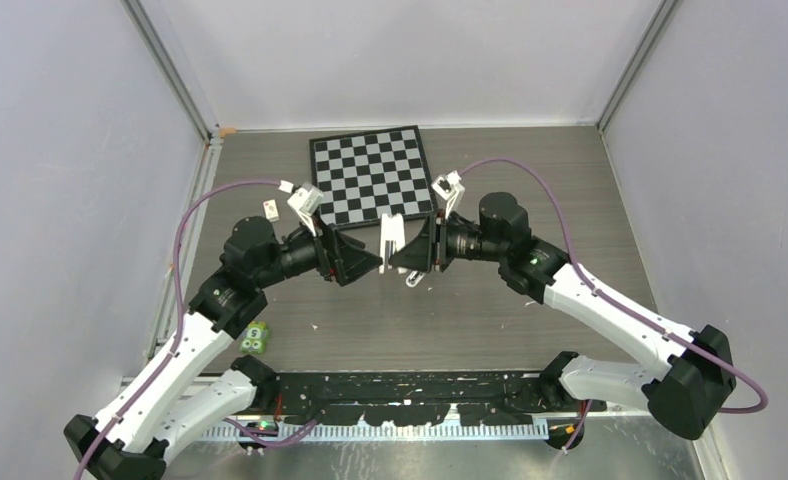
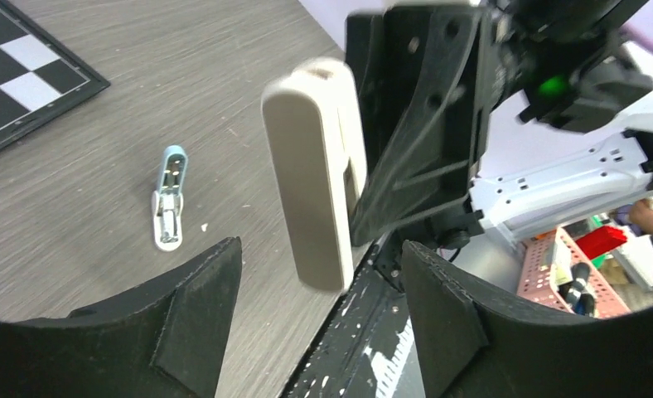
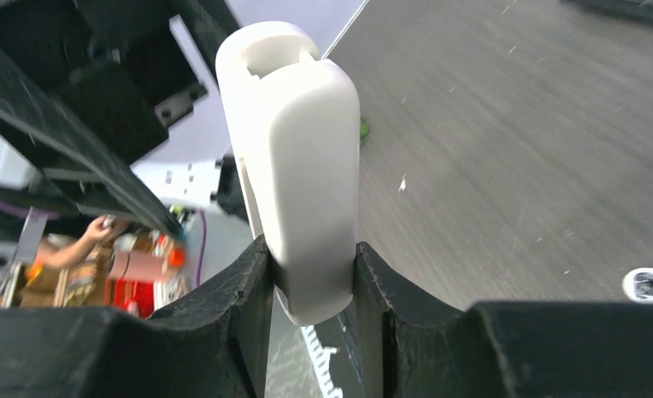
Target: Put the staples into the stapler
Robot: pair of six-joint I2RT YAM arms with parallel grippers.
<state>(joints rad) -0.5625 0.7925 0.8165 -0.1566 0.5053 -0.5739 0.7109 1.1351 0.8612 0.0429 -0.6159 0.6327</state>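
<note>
The stapler (image 3: 294, 149) is pinched by one end in the right tool (image 3: 313, 257). That tool's two black fingers (image 3: 232, 307) are pressed against the stapler's narrow sides, and the white bar juts out past the fingertips. It is held off the desk (image 1: 490, 310), and its top arm looks folded shut against the body.

Directly opposite, the left tool (image 2: 321, 257) faces the right one with the stapler between them. Its fingers (image 2: 199, 315) are spread wide and grip nothing. From the left wrist the stapler hangs just beyond and between the fingertips, and I cannot tell whether it touches either one.

Below the right tool, a small light-blue-and-white object (image 2: 170, 199) lies flat on the desk, apart from both tools. Beyond the two tools, on the far side of the desk, a chessboard (image 1: 370, 178) lies flat with its near edge close behind the stapler. A small green item (image 1: 255, 340) sits on the desk well back from the left tool, beside that arm's lower link.
</note>
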